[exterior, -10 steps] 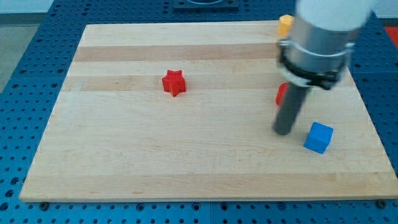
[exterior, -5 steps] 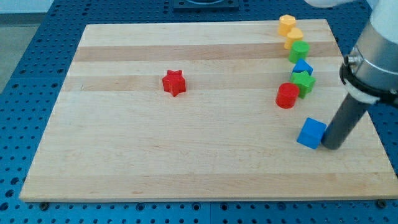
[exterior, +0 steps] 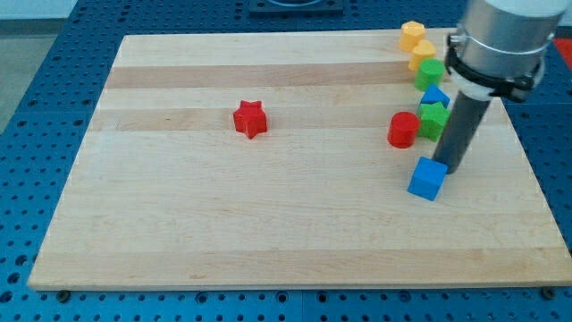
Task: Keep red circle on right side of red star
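Observation:
The red star (exterior: 251, 118) lies on the wooden board (exterior: 268, 224), left of the middle. The red circle (exterior: 403, 130) lies well to its right, touching the green star (exterior: 435, 117). My tip (exterior: 450, 168) stands on the board just right of and below the red circle, touching the upper right corner of the blue cube (exterior: 428, 178). The rod rises toward the view's top right.
A column of blocks runs down the board's right side: two yellow blocks (exterior: 411, 36) (exterior: 423, 51), a green block (exterior: 430, 72), a blue block (exterior: 435, 95) and the green star. The arm's grey body (exterior: 497, 40) hangs over the top right corner.
My tip swung from left of the blue cube round to its right, then up and left. The blue cube slid left, and the red circle shifted slightly left and up.

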Robot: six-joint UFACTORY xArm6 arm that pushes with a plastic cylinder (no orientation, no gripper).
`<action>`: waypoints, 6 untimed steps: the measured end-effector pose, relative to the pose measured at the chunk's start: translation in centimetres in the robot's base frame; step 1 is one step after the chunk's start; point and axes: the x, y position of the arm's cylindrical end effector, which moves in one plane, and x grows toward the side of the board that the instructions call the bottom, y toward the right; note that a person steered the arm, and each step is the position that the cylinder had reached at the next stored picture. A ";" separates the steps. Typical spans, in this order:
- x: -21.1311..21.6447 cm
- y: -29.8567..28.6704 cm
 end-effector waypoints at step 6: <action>-4.6 0.2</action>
